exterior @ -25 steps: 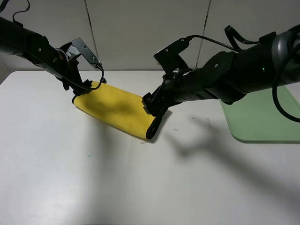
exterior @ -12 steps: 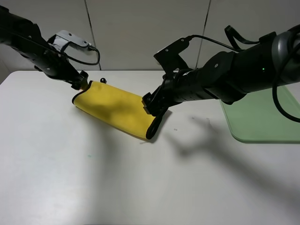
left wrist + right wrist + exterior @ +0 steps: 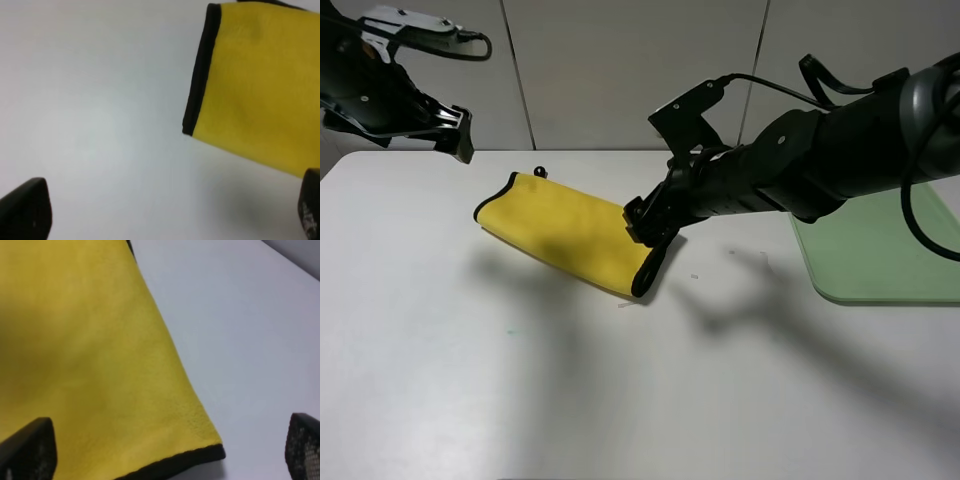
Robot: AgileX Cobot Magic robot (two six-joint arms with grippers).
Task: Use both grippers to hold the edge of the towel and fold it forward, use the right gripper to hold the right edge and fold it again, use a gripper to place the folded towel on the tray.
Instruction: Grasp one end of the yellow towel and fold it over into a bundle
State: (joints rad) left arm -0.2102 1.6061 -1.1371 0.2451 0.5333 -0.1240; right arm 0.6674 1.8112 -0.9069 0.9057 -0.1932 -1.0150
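The yellow towel lies folded in a long strip on the white table, its black piped edge running along the short left end. A small black loop sticks out at its back corner. My left gripper hangs open in the air, up and left of the towel and clear of it. My right gripper stands open over the towel's right end, with that end's piped edge showing between its fingertips. The pale green tray sits at the right.
Bare white table surface spreads in front of and to the left of the towel. A pale panelled wall stands behind the table. The thick right arm reaches across above the gap between towel and tray.
My left gripper has pulled up and to the left, away from the towel's back left corner. The towel and the right arm have stayed put.
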